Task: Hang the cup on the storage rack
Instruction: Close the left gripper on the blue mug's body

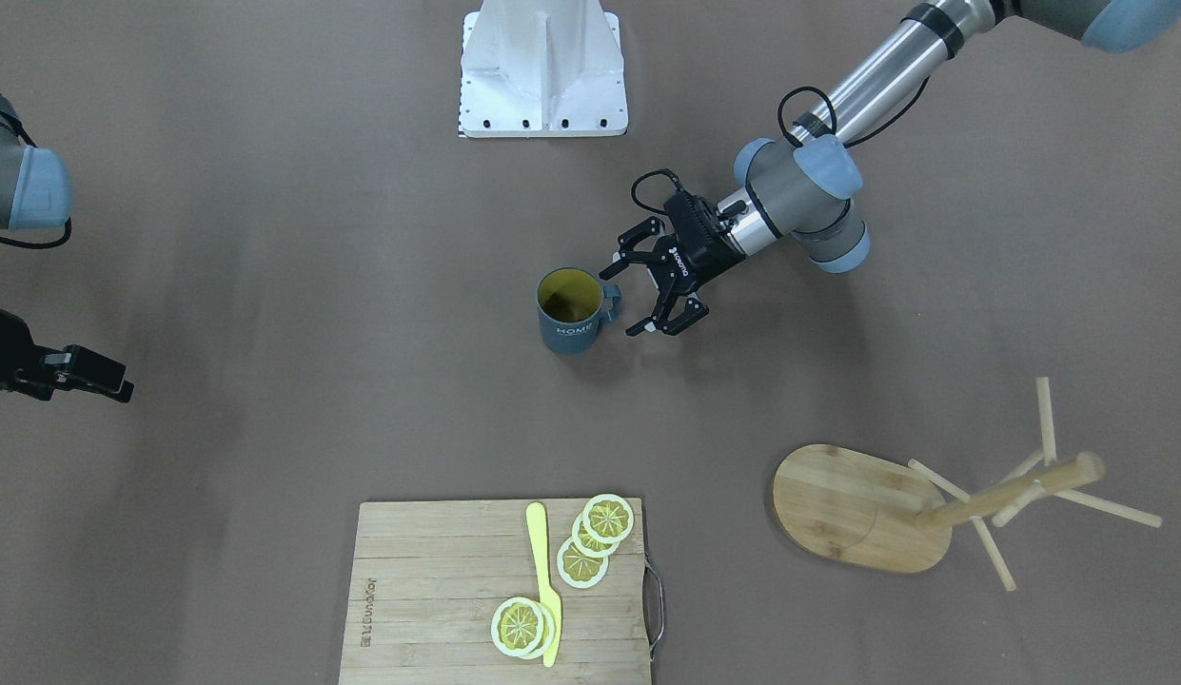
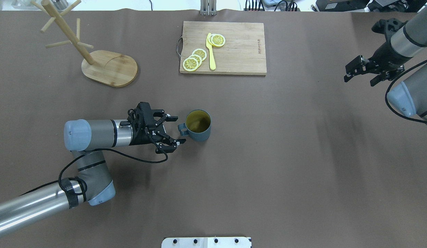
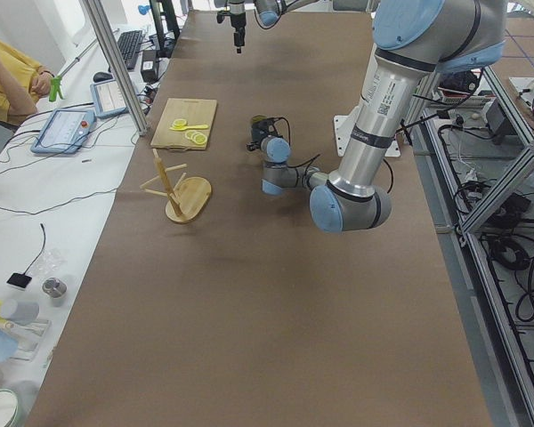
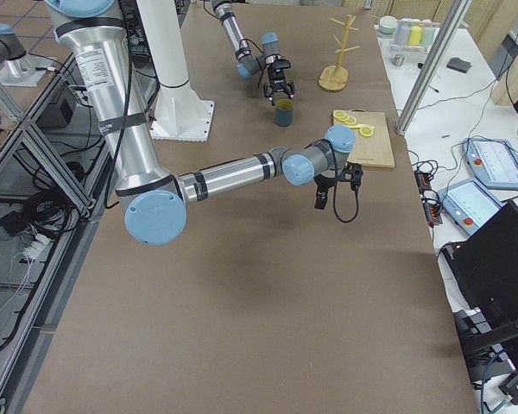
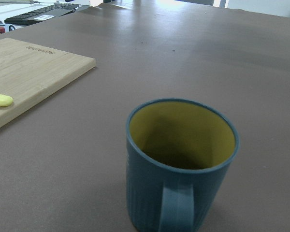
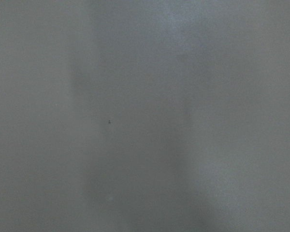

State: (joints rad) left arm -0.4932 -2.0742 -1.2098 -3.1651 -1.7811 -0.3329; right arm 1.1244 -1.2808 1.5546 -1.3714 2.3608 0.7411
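Observation:
The dark slate-blue cup (image 2: 198,125) stands upright mid-table, yellow-green inside, handle toward my left gripper. It also shows in the front view (image 1: 569,309) with "HOME" on its side, and fills the left wrist view (image 5: 181,164). My left gripper (image 2: 177,130) is open and slanted down above the table, its fingertips either side of the handle without gripping it; it also shows in the front view (image 1: 626,301). The storage rack (image 2: 108,67), a wooden mug tree on an oval base, stands empty at the far left (image 1: 856,509). My right gripper (image 2: 363,73) is open and empty, far off at the right edge.
A slatted cutting board (image 2: 230,48) with lemon slices (image 2: 194,58) and a yellow knife (image 2: 210,51) lies at the far middle. The white robot base plate (image 2: 206,242) sits at the near edge. The right wrist view shows only bare brown table.

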